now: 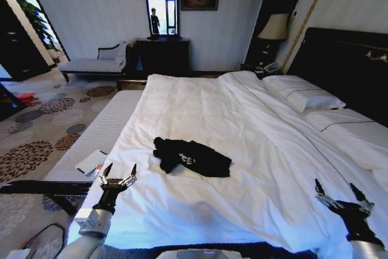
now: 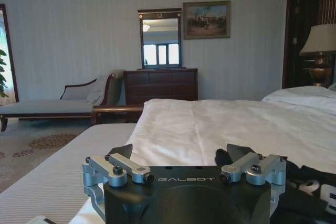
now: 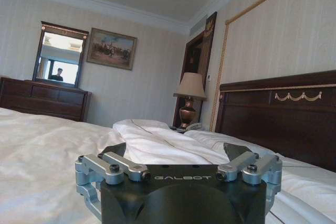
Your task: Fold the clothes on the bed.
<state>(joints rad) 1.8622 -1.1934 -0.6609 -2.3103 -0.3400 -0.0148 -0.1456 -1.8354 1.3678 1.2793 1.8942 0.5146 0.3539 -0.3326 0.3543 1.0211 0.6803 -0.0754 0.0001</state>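
A crumpled black T-shirt [image 1: 191, 156] with white lettering lies in a heap on the white duvet of the bed [image 1: 242, 119], near the middle of its near half. My left gripper [image 1: 118, 174] hovers open over the bed's near left corner, short of the shirt and to its left. In the left wrist view that gripper [image 2: 181, 153] has its fingers spread, and a bit of the shirt [image 2: 310, 184] shows past it. My right gripper [image 1: 341, 193] hangs open above the duvet at the near right, well away from the shirt. The right wrist view has the same gripper [image 3: 176, 150] empty.
A padded bench [image 1: 100, 131] runs along the bed's left side with a white card [image 1: 91, 162] on it. White pillows [image 1: 303, 95] lie against the dark headboard [image 1: 345, 65]. A dresser [image 1: 162, 56], a chaise [image 1: 97, 62] and a bedside lamp [image 1: 274, 28] stand at the far wall.
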